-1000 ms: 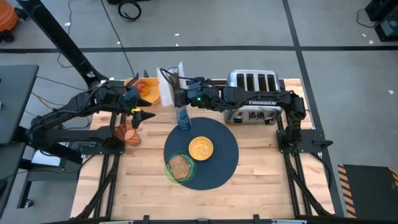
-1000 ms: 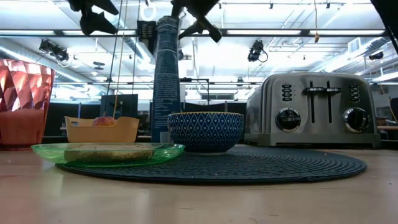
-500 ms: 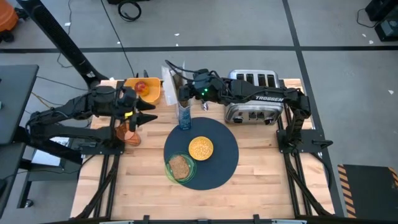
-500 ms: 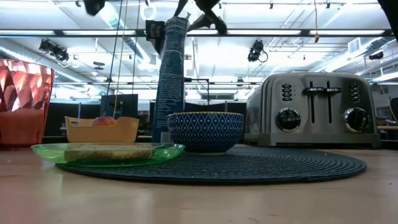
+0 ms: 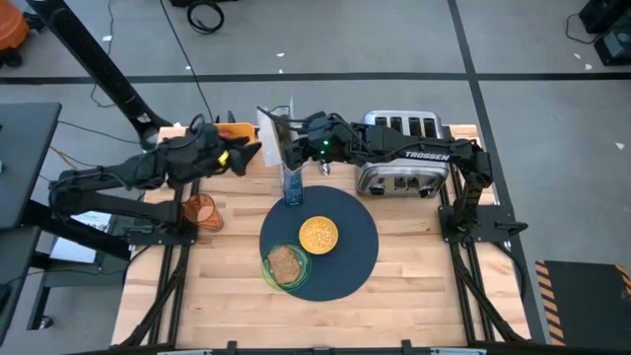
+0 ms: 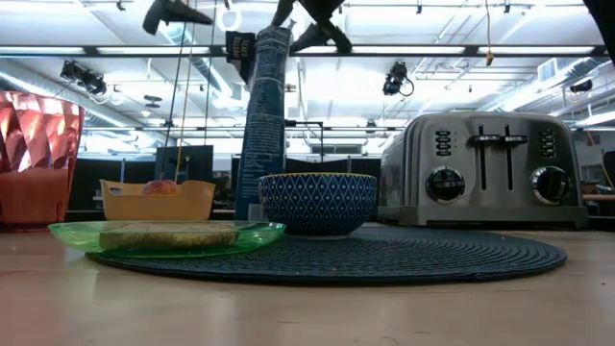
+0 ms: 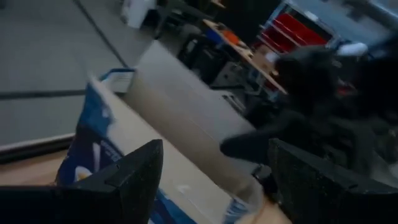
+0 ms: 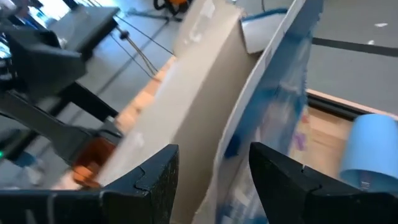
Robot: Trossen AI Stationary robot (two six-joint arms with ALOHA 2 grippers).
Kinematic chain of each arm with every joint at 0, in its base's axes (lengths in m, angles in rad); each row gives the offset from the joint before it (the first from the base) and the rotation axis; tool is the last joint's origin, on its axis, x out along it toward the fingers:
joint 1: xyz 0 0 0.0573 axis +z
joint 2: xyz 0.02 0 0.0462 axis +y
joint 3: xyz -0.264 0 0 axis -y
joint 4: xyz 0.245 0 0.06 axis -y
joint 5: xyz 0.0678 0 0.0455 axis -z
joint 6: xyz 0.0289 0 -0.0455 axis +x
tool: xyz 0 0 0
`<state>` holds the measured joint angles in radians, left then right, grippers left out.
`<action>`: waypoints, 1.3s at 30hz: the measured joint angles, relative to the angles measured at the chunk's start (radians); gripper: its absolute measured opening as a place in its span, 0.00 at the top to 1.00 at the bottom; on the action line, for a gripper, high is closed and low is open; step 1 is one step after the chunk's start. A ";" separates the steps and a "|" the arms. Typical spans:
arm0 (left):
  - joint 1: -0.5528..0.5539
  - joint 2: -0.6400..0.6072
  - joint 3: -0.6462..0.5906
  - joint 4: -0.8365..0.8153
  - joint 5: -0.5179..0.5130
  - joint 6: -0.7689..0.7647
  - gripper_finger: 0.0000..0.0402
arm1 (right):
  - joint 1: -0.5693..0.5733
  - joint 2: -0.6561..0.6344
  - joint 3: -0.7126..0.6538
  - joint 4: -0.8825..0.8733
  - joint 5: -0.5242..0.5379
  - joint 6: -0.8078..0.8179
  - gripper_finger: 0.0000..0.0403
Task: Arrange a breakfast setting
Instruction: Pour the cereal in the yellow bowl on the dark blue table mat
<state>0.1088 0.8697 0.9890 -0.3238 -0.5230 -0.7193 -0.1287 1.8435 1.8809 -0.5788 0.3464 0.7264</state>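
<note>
High view has my right gripper (image 5: pixel 288 150) near the worktop's far edge, high above the table, its fingers (image 8: pixel 155 180) set apart around a tilted cereal box (image 5: pixel 274 133); whether they press it I cannot tell. My left gripper (image 5: pixel 248 153) hangs beside the box over the tray (image 5: pixel 222 129), fingers (image 7: pixel 134 177) wide and holding nothing. On the mat (image 5: pixel 350 247) sit the bowl (image 5: pixel 318 235) and the plate (image 5: pixel 286 266) with toast; the tumbler (image 5: pixel 201 209) stands by the left edge.
</note>
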 joint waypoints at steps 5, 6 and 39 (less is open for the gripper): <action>0.031 0.080 0.000 0.006 0.003 -0.068 0.27 | -0.001 0.001 0.000 -0.054 0.018 -0.048 0.50; 0.032 0.093 0.000 0.007 0.004 -0.085 0.27 | -0.002 0.001 0.000 -0.051 0.015 -0.054 0.50; 0.036 0.138 0.001 -0.184 0.047 -0.312 0.27 | 0.009 0.004 -0.128 0.273 -0.355 -0.297 0.50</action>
<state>0.1452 1.0077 0.9897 -0.5076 -0.4755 -1.0313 -0.1195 1.8473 1.7525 -0.3059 -0.0087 0.4291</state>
